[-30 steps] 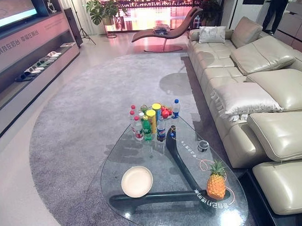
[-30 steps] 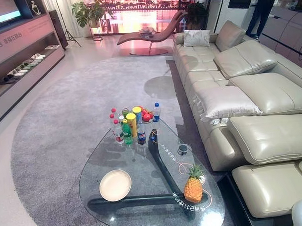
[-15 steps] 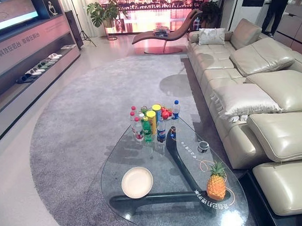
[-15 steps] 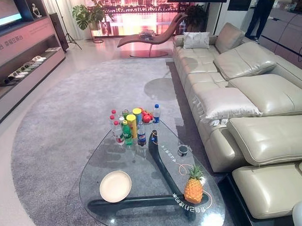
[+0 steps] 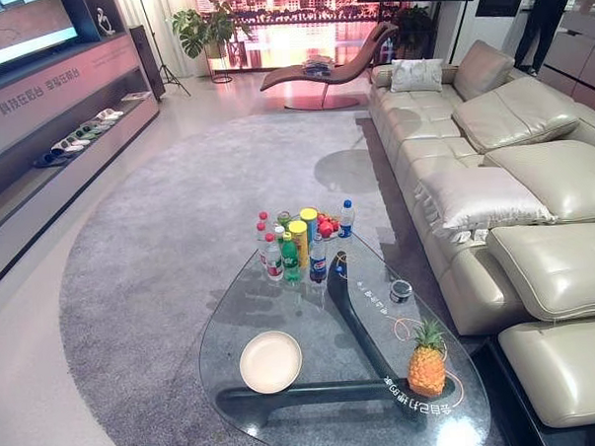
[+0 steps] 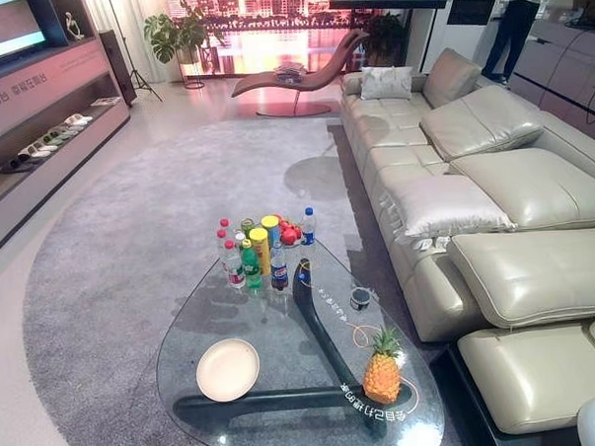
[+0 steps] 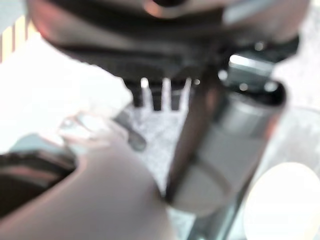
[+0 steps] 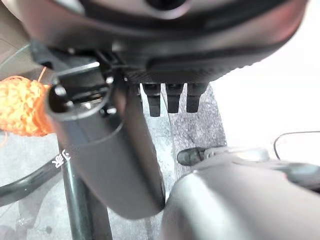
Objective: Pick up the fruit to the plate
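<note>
1. When you compare with one second ago, the pineapple (image 5: 426,361) and plate (image 5: 270,360) keep their places on the glass table (image 5: 311,311), well apart.
2. Bottles (image 5: 291,246) stand at the far end.
3. Left hand (image 7: 220,140) and right hand (image 8: 107,155): fingers straight, holding nothing.

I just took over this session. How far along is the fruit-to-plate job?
Nothing looks done yet. The plate sits bare on the glass table, and the pineapple stands upright, apart from it, toward the sofa side. Red fruit sits among the bottles at the far end. The left robot hand and right robot hand hold nothing. Approach, grasp and placement all remain.
</note>
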